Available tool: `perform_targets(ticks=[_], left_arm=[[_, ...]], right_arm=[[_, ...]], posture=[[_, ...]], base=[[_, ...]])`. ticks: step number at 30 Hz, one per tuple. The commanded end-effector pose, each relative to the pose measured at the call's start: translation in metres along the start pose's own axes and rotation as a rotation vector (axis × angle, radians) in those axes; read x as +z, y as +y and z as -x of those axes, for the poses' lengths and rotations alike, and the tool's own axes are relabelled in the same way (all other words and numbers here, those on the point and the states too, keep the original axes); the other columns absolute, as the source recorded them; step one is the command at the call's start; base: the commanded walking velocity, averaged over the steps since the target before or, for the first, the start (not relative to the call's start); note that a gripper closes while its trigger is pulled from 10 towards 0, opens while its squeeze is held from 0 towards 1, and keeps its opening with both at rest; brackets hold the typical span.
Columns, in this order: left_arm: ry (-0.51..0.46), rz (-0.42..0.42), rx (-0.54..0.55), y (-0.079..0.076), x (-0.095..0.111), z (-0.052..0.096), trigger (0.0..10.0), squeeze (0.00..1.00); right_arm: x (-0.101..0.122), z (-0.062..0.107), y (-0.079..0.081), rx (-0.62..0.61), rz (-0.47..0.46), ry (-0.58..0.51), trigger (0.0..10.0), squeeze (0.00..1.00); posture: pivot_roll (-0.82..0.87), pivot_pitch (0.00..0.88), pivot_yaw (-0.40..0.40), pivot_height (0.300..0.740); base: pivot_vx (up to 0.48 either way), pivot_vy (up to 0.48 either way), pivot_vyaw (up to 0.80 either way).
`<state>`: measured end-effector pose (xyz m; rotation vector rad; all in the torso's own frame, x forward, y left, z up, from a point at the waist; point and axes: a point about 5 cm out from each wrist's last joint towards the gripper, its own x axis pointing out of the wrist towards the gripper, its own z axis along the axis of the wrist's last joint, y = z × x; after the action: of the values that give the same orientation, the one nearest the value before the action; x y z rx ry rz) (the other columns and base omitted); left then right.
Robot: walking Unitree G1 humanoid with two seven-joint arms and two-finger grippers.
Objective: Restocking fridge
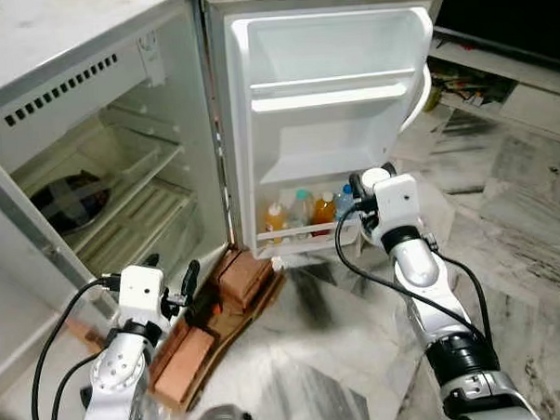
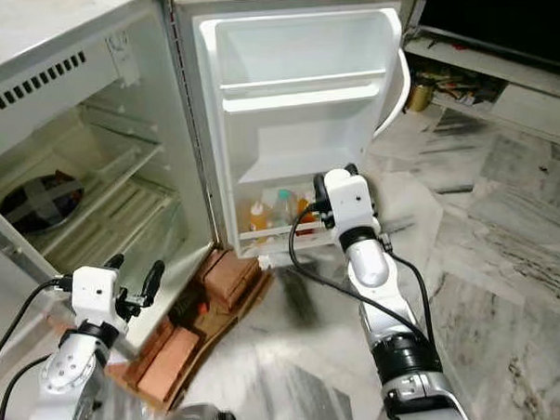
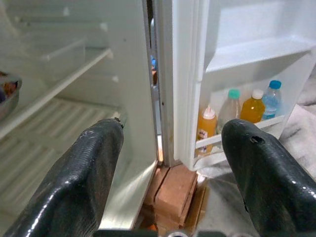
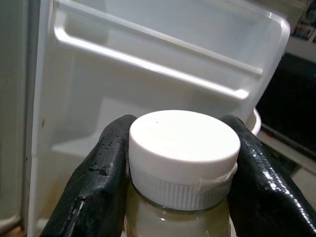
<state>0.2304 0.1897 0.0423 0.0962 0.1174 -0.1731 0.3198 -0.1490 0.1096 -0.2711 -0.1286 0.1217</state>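
A white-capped bottle [image 4: 180, 163] is pinched by the cap betw. the right gripper [image 1: 370, 189] fingers [image 4: 96, 182], held centre-frame just in front of the fridge door's [image 1: 337, 124] bottom shelf. Four bottles [image 1: 308, 212] are stood in that shelf, low-centre. The left gripper [image 1: 171, 280] is seen lower left w/ fingers spread, nothing held, by the bricks [image 1: 215, 315] under the fridge [image 1: 92, 172].

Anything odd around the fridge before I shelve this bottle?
Yes: the white fridge stands propped on red bricks and a wooden board at its front corner, a makeshift base. The right gripper holds the white-capped bottle upright; nothing spilled.
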Motion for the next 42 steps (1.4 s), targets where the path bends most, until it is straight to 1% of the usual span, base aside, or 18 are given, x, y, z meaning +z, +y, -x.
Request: perform_targets(ticks=[1,4,7,10,11,14,16,17,18,20,23,25,29,32,34,37,39,42], left_arm=[[-0.02,-0.004,-0.004,0.0,0.004,-0.002,10.0,0.0],[-0.018,-0.004,-0.01,-0.001,0.004,-0.002,10.0,0.0],[-0.02,-0.011,-0.028,-0.004,0.004,-0.002,10.0,0.0],[-0.021,-0.013,-0.041,-0.006,0.004,-0.003,10.0,0.0],[-0.019,-0.012,-0.042,-0.007,0.004,-0.003,10.0,0.0],[-0.017,-0.012,-0.046,-0.007,0.003,-0.003,10.0,0.0],[-0.014,-0.012,-0.047,-0.008,0.003,-0.003,10.0,0.0],[-0.012,-0.011,-0.046,-0.008,0.003,-0.003,10.0,0.0],[-0.023,0.004,-0.045,-0.008,0.004,-0.003,10.0,0.0],[-0.032,0.023,-0.043,-0.009,0.005,-0.003,10.0,0.0],[-0.019,0.009,-0.047,-0.009,0.004,-0.003,10.0,0.0],[-0.017,0.009,-0.049,-0.01,0.003,-0.003,10.0,0.0],[-0.016,0.01,-0.049,-0.01,0.002,-0.003,10.0,0.0],[-0.017,0.011,-0.051,-0.01,0.002,-0.003,10.0,0.0],[-0.016,0.011,-0.052,-0.01,0.002,-0.003,10.0,0.0],[-0.017,0.01,-0.056,-0.011,0.003,-0.003,10.0,0.0],[-0.017,0.007,-0.056,-0.01,0.003,-0.004,10.0,0.0],[-0.018,0.006,-0.054,-0.01,0.003,-0.004,10.0,0.0]], right_arm=[[0.016,-0.008,0.001,-0.002,0.009,-0.069,10.0,0.0],[0.019,-0.01,0.004,0.013,0.005,-0.087,10.0,0.0],[0.025,-0.012,0.004,0.018,0.044,-0.116,10.0,0.0],[0.03,-0.016,0.003,0.0,0.058,-0.137,10.0,0.0],[0.037,-0.017,0.004,0.008,0.074,-0.17,10.0,0.0],[0.05,-0.022,0.005,0.011,0.078,-0.223,10.0,0.0],[0.065,-0.025,0.006,0.015,0.084,-0.28,10.0,0.0],[0.077,-0.028,0.007,0.017,0.092,-0.324,10.0,0.0],[0.083,-0.029,0.008,0.019,0.095,-0.347,10.0,0.0],[0.093,-0.031,0.008,0.023,0.093,-0.379,10.0,0.0],[0.103,-0.031,0.01,0.036,0.089,-0.416,10.0,0.0],[0.104,-0.028,0.011,0.049,0.091,-0.422,10.0,0.0],[0.099,-0.024,0.013,0.065,0.079,-0.398,10.0,0.0],[0.1,-0.022,0.016,0.077,0.049,-0.392,10.0,0.0],[0.105,-0.023,0.015,0.074,0.013,-0.391,10.0,0.0],[0.122,-0.029,0.008,0.036,-0.037,-0.414,10.0,0.0],[0.136,-0.035,-0.001,0.004,-0.025,-0.454,10.0,0.0],[0.145,-0.041,-0.011,-0.024,0.002,-0.483,10.0,0.0]], posture=[[0.16,0.0,-0.051,0.74],[0.16,0.0,-0.049,0.74],[0.16,0.0,-0.049,0.74],[0.16,0.0,-0.047,0.74],[0.16,0.0,-0.045,0.74],[0.16,0.0,-0.045,0.74],[0.16,0.0,-0.045,0.74],[0.16,0.0,-0.043,0.74],[0.16,0.0,-0.044,0.74],[0.16,0.0,-0.044,0.74],[0.17,0.0,-0.046,0.74],[0.17,0.0,-0.047,0.74],[0.17,0.0,-0.046,0.74],[0.17,0.0,-0.043,0.74],[0.16,0.0,-0.041,0.74],[0.16,0.0,-0.039,0.74],[0.16,0.0,-0.042,0.74],[0.16,0.0,-0.043,0.74]], base=[[0.472,0.0,0.0],[0.477,0.0,0.0],[0.48,0.0,0.0],[0.48,0.0,0.0],[0.48,0.0,0.0],[0.48,0.0,0.0],[0.48,0.0,0.0],[0.45,0.0,0.0],[0.0,0.0,0.0],[0.0,0.0,0.0],[0.0,0.0,0.0],[0.0,0.0,0.0],[0.0,0.0,0.0],[0.0,0.0,0.0],[0.0,0.0,0.0],[0.0,0.0,0.0],[0.0,0.0,0.0],[0.0,0.0,0.0]])
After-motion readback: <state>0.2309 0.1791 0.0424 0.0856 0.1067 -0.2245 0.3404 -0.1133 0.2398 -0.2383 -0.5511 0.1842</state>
